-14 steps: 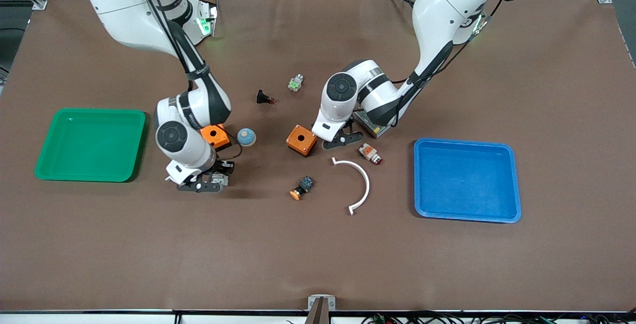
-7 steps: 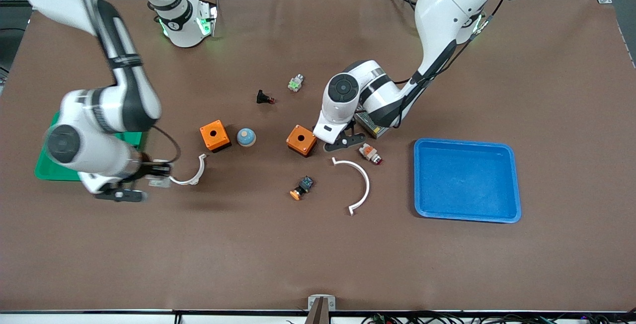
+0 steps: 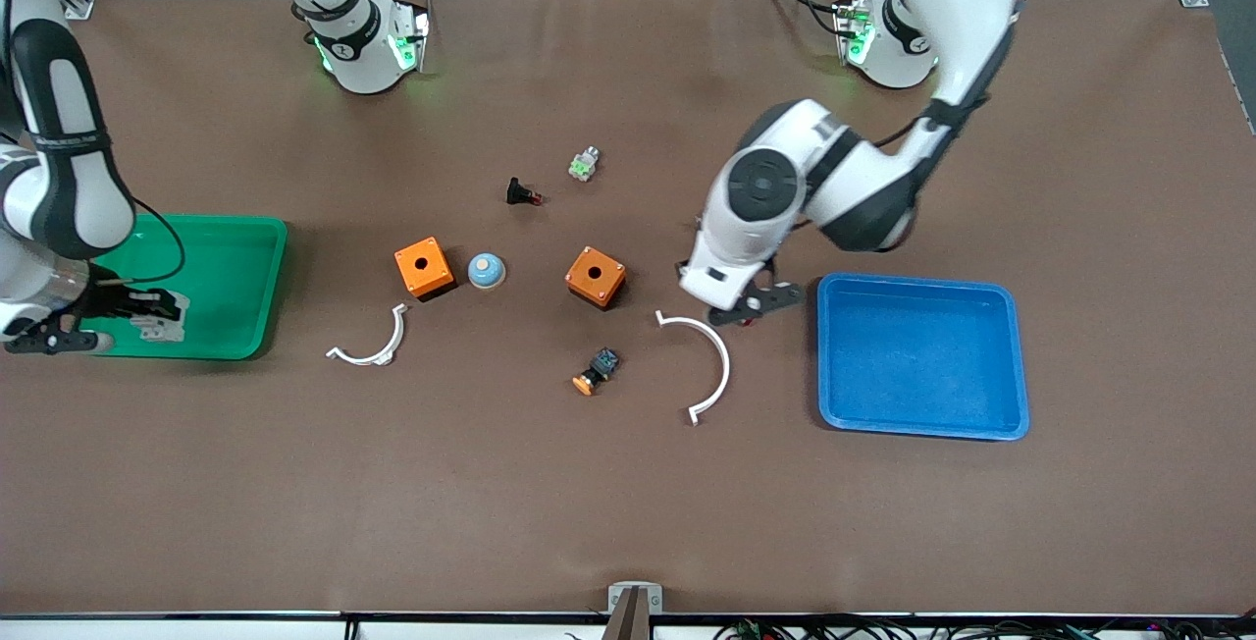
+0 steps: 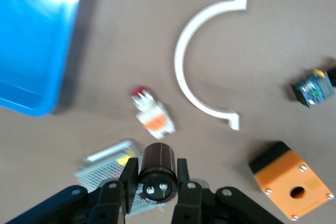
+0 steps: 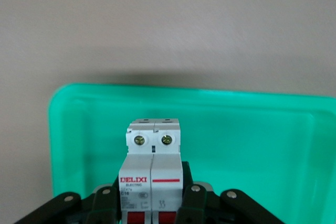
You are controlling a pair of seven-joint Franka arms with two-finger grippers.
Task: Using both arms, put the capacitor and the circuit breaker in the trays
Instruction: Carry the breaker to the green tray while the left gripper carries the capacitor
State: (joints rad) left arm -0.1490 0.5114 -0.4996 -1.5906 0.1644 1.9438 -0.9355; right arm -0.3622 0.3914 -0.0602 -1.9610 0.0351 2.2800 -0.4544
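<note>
**Both parts are in the air**

You have the capacitor (image 4: 158,169), a stubby dark cylinder, pinched above the brown table near the blue tray (image 4: 31,40). Your white circuit breaker (image 5: 153,174), red at its base, hangs over the green tray (image 5: 252,145).

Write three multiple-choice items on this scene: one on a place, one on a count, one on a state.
1. The circuit breaker is over:
A. the blue tray
B. the green tray
C. an orange box

2. Orange boxes on the table:
A. one
B. two
C. three

3. The left gripper is:
A. open and empty
B. shut on a white arc
C. shut on the capacitor

Key:
1 B, the right wrist view shows green tray under it.
2 B, one sits beside the blue dome, another toward the left arm's end.
3 C, its jaws clamp the dark cylinder.
</note>
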